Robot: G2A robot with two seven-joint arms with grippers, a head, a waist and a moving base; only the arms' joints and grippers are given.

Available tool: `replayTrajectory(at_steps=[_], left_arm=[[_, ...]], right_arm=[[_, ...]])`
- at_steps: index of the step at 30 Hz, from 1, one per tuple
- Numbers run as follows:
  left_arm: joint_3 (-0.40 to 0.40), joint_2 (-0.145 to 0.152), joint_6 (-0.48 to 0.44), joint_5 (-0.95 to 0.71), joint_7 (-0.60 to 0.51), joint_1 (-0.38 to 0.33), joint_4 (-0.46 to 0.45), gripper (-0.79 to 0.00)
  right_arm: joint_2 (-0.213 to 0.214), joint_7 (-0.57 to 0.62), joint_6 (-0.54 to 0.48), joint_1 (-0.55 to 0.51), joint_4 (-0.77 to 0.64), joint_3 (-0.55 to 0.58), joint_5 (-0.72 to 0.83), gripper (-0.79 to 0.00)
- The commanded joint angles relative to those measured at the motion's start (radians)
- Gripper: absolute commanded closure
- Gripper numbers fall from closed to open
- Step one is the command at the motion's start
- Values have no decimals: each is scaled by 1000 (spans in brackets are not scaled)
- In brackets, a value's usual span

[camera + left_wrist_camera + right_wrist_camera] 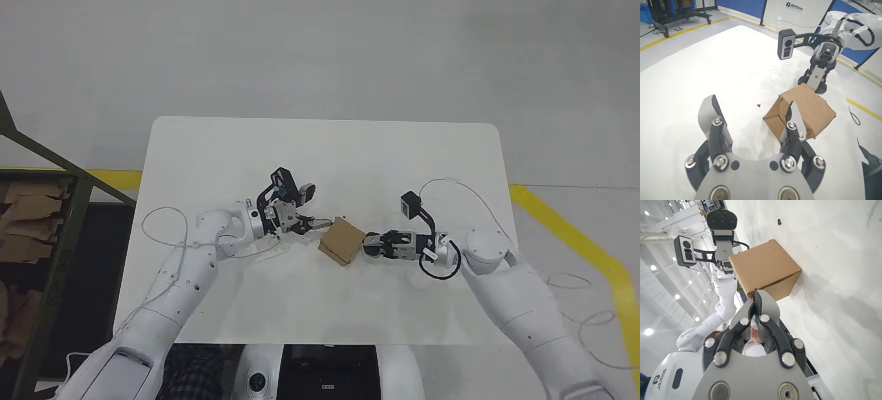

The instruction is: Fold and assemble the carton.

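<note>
The left jaws stand wide apart and hold nothing. One of their fingers (pixel 796 117) lies just in front of the flap end of the small brown cardboard carton (pixel 810 111); I cannot tell whether it touches. The right jaws are pressed together with nothing between them, and their tip meets an upper edge on the carton's right side, like a prop.

The carton sits squared up as a box between the two arms, near the middle of the white counter (pixel 400 160) and somewhat to the near side, turned at an angle to the counter's edges. The end facing left shows flaps folded across each other, with a small gap at one upper corner. A small dark speck (pixel 758 105) lies on the counter just behind the carton.

The work in hand looks like seating that left end, with most of the folding done. To do it well:

- The right jaws should brace low and square, so the box neither slides right nor tips.
- The left finger should press the loose flap along its crease, from the corner gap inward.
- That push should be gentle and run straight toward the brace.
- A slanted push would likely spin the light box or buckle the cardboard.
</note>
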Motion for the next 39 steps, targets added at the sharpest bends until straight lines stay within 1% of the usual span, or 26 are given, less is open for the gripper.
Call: replayTrajectory(at_steps=[1,5,9,17,23,27,33,36,39], left_arm=[[7,-2,0,-7,-1,-2,3,-631],[15,-3,3,-11,1,-7,5,-631],[-6,2,15,-20,16,-8,15,-628],[-54,13,37,-41,41,-6,6,-619],[-66,10,85,-56,60,-41,-9,-640],[-73,7,109,-75,61,-79,11,-646],[-90,5,145,-87,63,-138,62,-665],[-110,8,161,-93,66,-153,80,-668],[-138,13,180,-102,68,-154,86,-677]], right_arm=[[-2,0,-1,3,2,-4,0,0],[-4,1,-2,9,10,-7,0,0],[2,0,-8,2,19,17,3,0],[27,-12,-17,-48,-20,104,8,0],[42,-53,-62,-51,-49,180,10,0],[47,-74,-85,-31,-41,231,49,0],[53,-110,-127,31,21,302,82,0],[55,-134,-144,66,63,330,89,0],[56,-165,-165,100,105,349,88,0]])
